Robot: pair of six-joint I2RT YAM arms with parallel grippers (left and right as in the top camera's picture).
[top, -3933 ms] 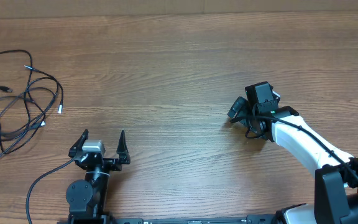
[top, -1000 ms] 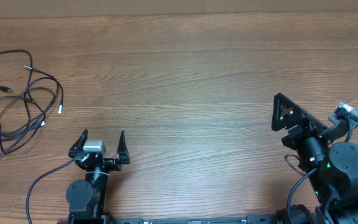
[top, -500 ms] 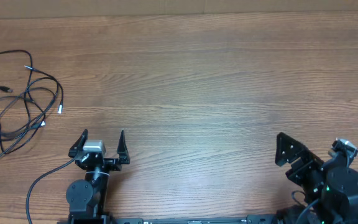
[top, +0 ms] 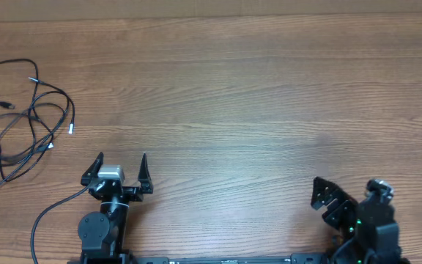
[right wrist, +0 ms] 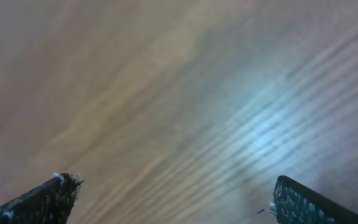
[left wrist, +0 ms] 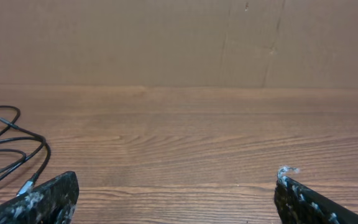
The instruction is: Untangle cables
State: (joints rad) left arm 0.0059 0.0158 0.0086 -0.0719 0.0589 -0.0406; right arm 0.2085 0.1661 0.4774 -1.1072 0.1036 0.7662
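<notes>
The cables [top: 28,121] lie as a loose black tangle of thin loops at the table's far left, with small plugs at some ends. In the left wrist view part of the cables [left wrist: 17,149] shows at the left edge. My left gripper [top: 121,158] rests near the front edge, right of and nearer than the tangle, open and empty; its fingers frame bare wood in its wrist view [left wrist: 174,186]. My right gripper [top: 350,192] sits folded back at the front right, far from the cables, open and empty, over blurred wood [right wrist: 174,186].
A thicker black lead [top: 50,213] curves from the left gripper toward the front left. A brown cardboard wall [left wrist: 179,37] stands along the table's far edge. The wooden tabletop [top: 233,95] stretches between the two arms.
The right arm has drawn back from the middle right of the table to the front right edge, its gripper staying open. The left arm and the cables have not moved.
</notes>
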